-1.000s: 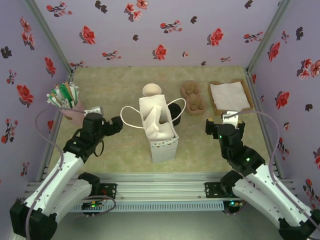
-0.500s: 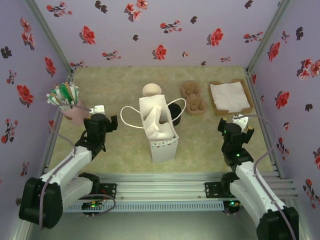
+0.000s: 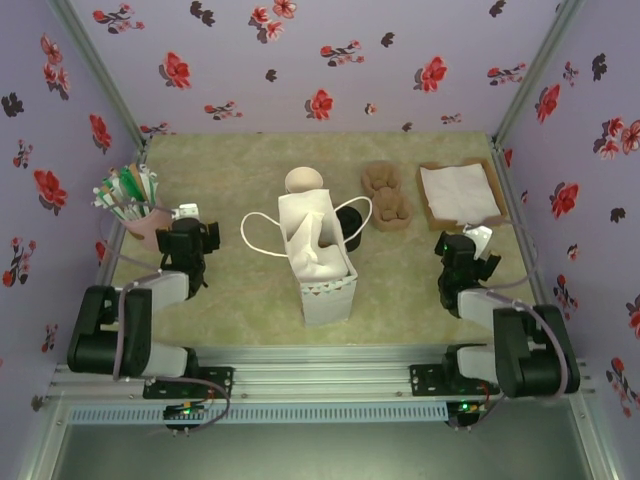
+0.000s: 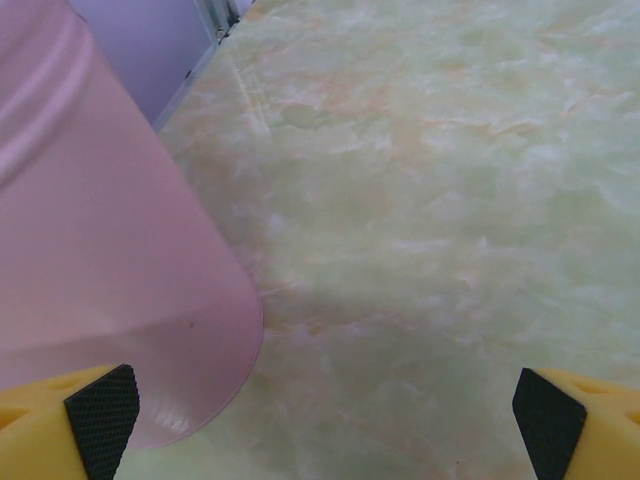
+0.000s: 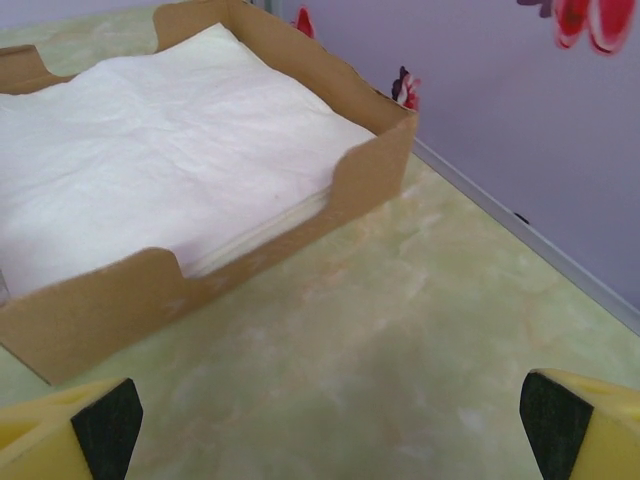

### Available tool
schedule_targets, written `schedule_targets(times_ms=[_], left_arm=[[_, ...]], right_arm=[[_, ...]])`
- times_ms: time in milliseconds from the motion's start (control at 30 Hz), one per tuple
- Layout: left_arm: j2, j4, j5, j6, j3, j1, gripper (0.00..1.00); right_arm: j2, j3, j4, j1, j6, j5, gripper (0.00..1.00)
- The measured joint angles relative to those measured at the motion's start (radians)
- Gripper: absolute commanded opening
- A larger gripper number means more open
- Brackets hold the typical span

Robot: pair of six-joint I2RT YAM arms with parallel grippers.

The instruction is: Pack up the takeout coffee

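Note:
A white paper bag [image 3: 322, 268] stands open at the table's middle, its handles splayed to both sides. In its mouth a dark patch [image 3: 324, 236] shows among white paper; I cannot tell whether that is the lidded coffee cup. My left gripper [image 3: 190, 222] is folded back near the left edge, open and empty, its fingertips wide apart [image 4: 320, 425] beside a pink cup [image 4: 100, 250]. My right gripper [image 3: 470, 242] is folded back at the right, also open and empty [image 5: 325, 430], just short of the napkin tray [image 5: 370, 170].
A squat black stack [image 3: 353, 228] sits against the bag's right rear. Cream-rimmed cups [image 3: 303, 181] stand behind the bag. Brown pulp carriers [image 3: 386, 196] lie at the back right. The pink cup [image 3: 140, 222] holds stirrers and packets. A cardboard tray [image 3: 430, 205] holds white napkins.
Both arms have pulled back from the middle and folded down toward their bases. The bag and the things around it have stayed put.

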Motion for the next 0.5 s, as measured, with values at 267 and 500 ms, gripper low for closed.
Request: schedule_targets(times_ms=[267,500], left_arm=[[0.070,0.222,0.048,0.021,-0.049,0.025,0.99],[0.134,0.360,0.102,0.020,-0.112,0.050,0.99]], right_arm=[[0.164,0.048,0.205,0.000,-0.077,-0.101,0.99],[0.247,0.049,0.297,0.001,-0.125,-0.200,0.99]])
